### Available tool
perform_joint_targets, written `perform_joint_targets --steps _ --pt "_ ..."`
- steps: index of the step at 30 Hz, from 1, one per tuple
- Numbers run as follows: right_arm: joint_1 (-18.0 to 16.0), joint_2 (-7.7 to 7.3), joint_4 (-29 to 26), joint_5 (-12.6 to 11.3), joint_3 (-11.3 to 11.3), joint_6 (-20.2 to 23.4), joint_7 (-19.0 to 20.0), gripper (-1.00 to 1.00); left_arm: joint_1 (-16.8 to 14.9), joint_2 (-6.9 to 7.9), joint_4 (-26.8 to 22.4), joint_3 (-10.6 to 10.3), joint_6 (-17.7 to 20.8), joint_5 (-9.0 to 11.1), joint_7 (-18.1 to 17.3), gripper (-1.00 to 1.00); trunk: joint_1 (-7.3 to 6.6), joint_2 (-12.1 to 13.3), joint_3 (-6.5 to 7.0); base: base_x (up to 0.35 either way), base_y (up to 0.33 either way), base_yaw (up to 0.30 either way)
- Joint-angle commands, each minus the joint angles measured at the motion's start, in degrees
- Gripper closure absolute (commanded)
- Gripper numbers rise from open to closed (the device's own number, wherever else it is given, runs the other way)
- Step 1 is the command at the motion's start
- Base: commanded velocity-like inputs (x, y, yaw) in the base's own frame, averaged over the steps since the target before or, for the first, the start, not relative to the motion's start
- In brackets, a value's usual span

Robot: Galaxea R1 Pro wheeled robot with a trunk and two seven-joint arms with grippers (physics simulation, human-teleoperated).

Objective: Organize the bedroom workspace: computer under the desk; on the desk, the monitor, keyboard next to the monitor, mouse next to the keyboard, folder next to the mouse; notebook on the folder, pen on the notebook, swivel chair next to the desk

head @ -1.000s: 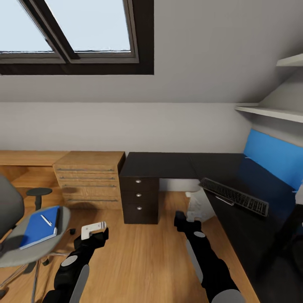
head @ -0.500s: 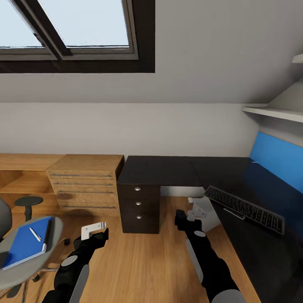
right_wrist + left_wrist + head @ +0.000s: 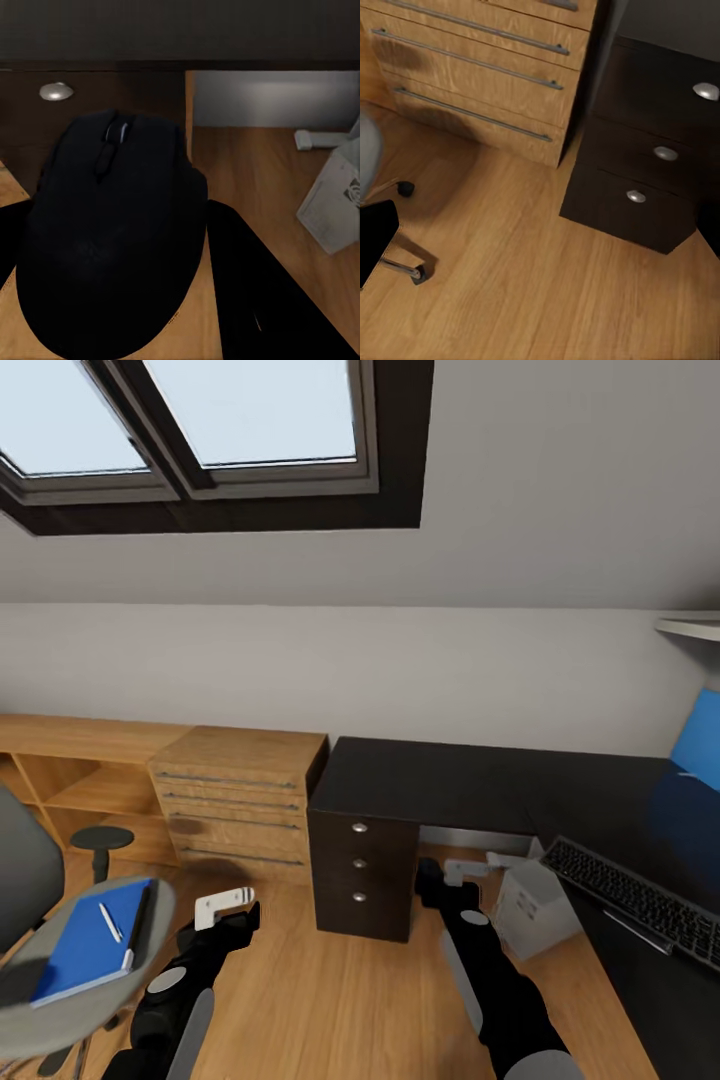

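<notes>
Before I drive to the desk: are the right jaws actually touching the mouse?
Touching. In the right wrist view the mouse sits between the dark jaws of the right gripper, no gap at either side.

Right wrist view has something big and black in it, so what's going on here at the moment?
That is the mouse, held between the fingers of the right gripper, which is over the floor in front of the desk. The keyboard already lies on the desk, and the computer sits on the floor under it. The folder, with the notebook and pen on it, rests on the swivel chair. The left gripper carries nothing.
</notes>
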Motion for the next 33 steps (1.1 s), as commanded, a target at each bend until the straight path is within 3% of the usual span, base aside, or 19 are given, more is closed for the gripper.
perform_joint_targets --steps 1,9,16,33 --pt "0.11 0.00 -0.10 -0.09 0.18 0.29 -0.40 1.00 -0.05 0.01 -0.05 -0.14 0.18 0.58 0.53 -1.00 0.02 -0.05 -0.07 0.071 0.000 0.271" --pt "0.66 0.00 -0.08 -0.02 1.38 -0.30 -0.34 1.00 -0.05 -0.02 0.25 -2.83 0.17 0.47 0.46 -1.00 0.02 -0.05 -0.11 0.215 0.000 0.265" --pt "0.66 0.00 -0.08 0.06 1.39 -0.32 -0.28 1.00 -0.05 -0.05 1.21 -3.02 0.21 0.46 0.46 -1.00 0.02 -0.05 -0.22 0.321 0.000 0.186" --pt "0.66 0.00 0.10 0.20 1.39 -0.32 0.30 1.00 -0.05 -0.05 1.26 -3.05 0.29 0.46 0.37 -1.00 0.02 -0.05 -0.23 0.323 0.000 0.007"
